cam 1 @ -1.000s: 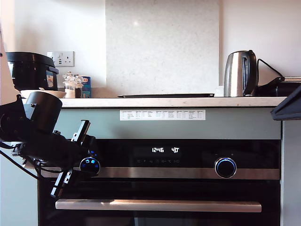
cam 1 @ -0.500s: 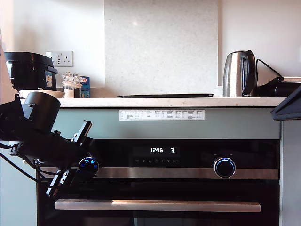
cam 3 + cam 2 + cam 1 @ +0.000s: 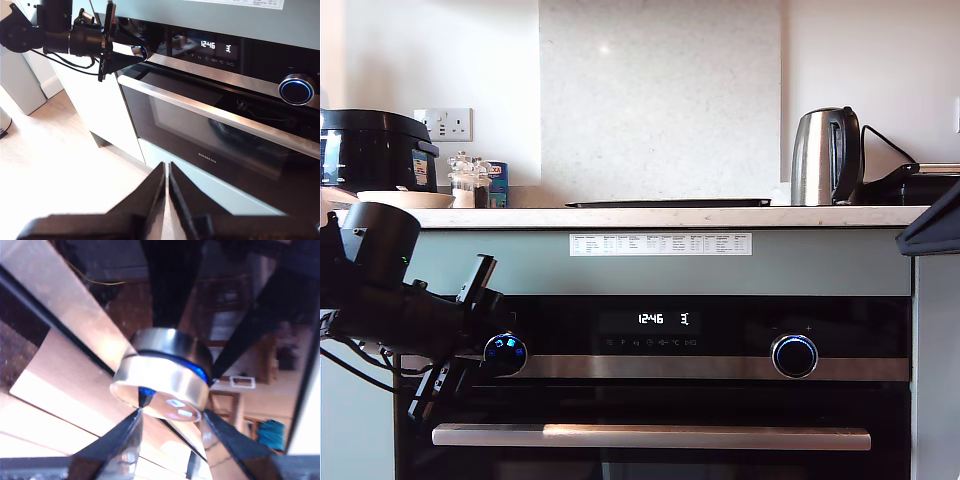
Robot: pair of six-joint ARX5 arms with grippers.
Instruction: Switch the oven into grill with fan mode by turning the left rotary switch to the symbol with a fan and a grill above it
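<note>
Item: oven (image 3: 720,395), built in under the tabletop (image 3: 670,216), black glass front, steel bar handle (image 3: 650,436) across the door.

Item: left switch (image 3: 506,353), at the exterior view's left on the control strip, blue and cyan icons lit on its face. Display (image 3: 665,319) shows a clock and one unclear symbol to its right.

Item: my first hand (image 3: 172,412), narrow, fingers (image 3: 117,440) set on either side of the left switch's chrome rim, apparently gripping it. In the exterior view the arm reaches in from the left.

Item: my second hand (image 3: 166,195), fingers pressed together, holding nothing, hanging well clear of the oven, low and near the floor.

Item: other knob (image 3: 794,355), blue ring, at the exterior view's right, untouched.

Risks, judged:
- Slip: the rim is smooth and polished; a light grip could spin off it and leave the switch unturned.
- Overshoot: icons are tiny and close together; too big a twist likely lands on a neighbouring mode.
- Misreading: the current mode symbol cannot be made out, so the stop point is uncertain.
- Off-axis pull: the wrist sits tilted, which may drag the fingers against the glass.
</note>
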